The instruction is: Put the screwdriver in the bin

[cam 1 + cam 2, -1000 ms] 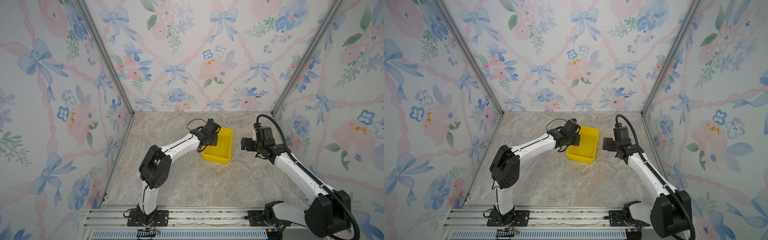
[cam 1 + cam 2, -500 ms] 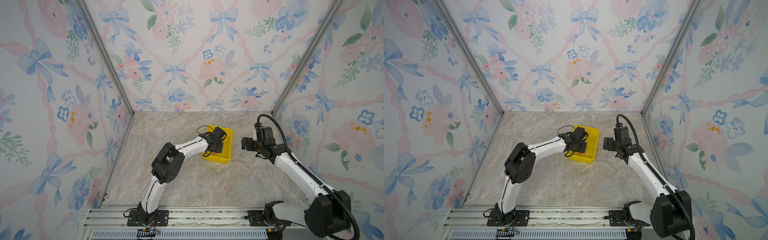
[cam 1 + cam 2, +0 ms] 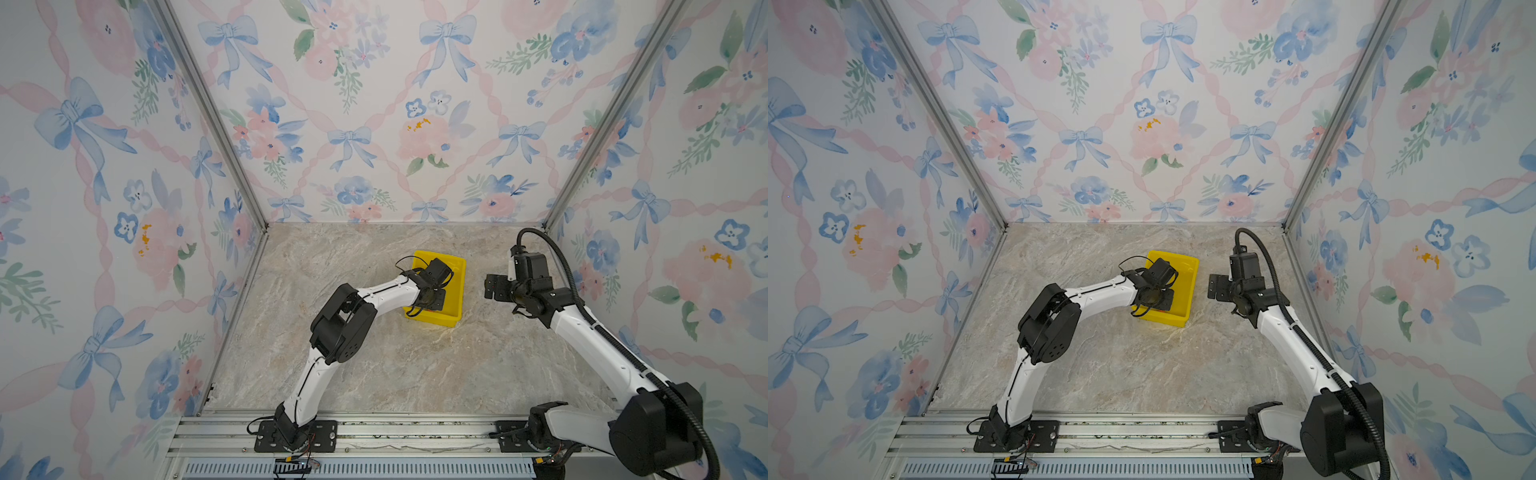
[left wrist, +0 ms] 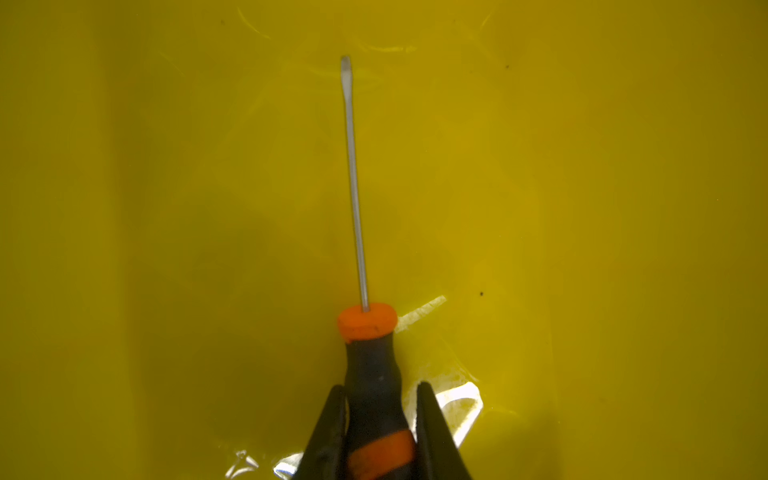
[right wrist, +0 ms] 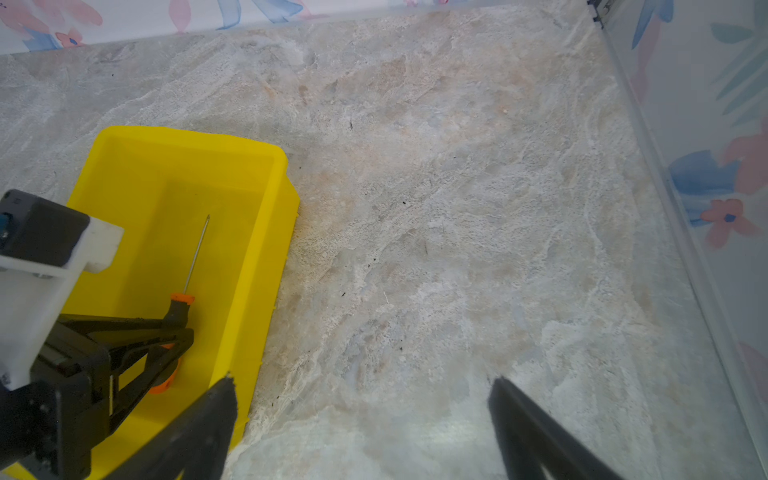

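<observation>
L end effector [image 4: 380, 386] clenched on screwdriver [image 4: 365, 324] handle inside bin [image 5: 266, 232]; risk: it may cling to jaws at release, lifting out w/ retract; R end effector [image 5: 363, 380] spread, empty.

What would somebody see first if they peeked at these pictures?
The bright yellow bin near the middle of the marble table pops out first. Inside it, the left arm pinches a screwdriver with an orange-and-black handle in its jaws. All around, the walls are covered in blue bows and pink flowers.
</observation>
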